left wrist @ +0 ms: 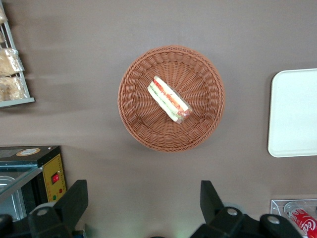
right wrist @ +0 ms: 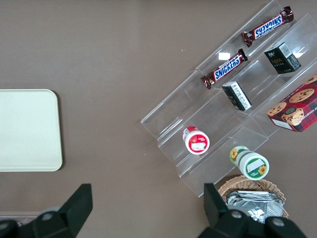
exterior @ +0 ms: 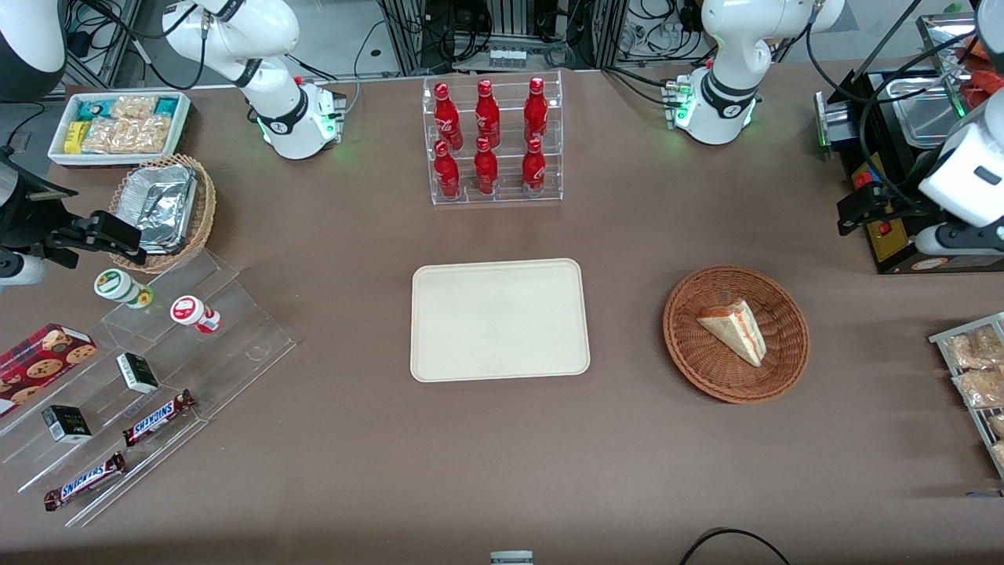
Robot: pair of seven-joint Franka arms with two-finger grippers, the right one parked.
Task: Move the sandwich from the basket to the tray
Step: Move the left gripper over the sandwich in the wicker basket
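The sandwich (exterior: 733, 331) (left wrist: 169, 99), a pale wedge with red and green filling along its edge, lies in the round reddish-brown basket (exterior: 690, 345) (left wrist: 143, 129). The cream tray (exterior: 500, 320) (left wrist: 294, 114) (right wrist: 27, 131) lies flat at the table's middle, beside the basket toward the parked arm's end. My gripper (exterior: 851, 216) (left wrist: 143, 198) hangs high above the table, farther from the front camera than the basket and toward the working arm's end. It is open wide, with nothing between its fingers (left wrist: 74, 201).
A clear rack of red bottles (exterior: 494, 141) stands farther back than the tray. A black machine (exterior: 894, 227) and a rack of snack bags (exterior: 976, 369) flank the basket at the working arm's end. Acrylic steps with candy bars (exterior: 157, 377) and a foil-filled tan basket (exterior: 165, 208) sit toward the parked arm's end.
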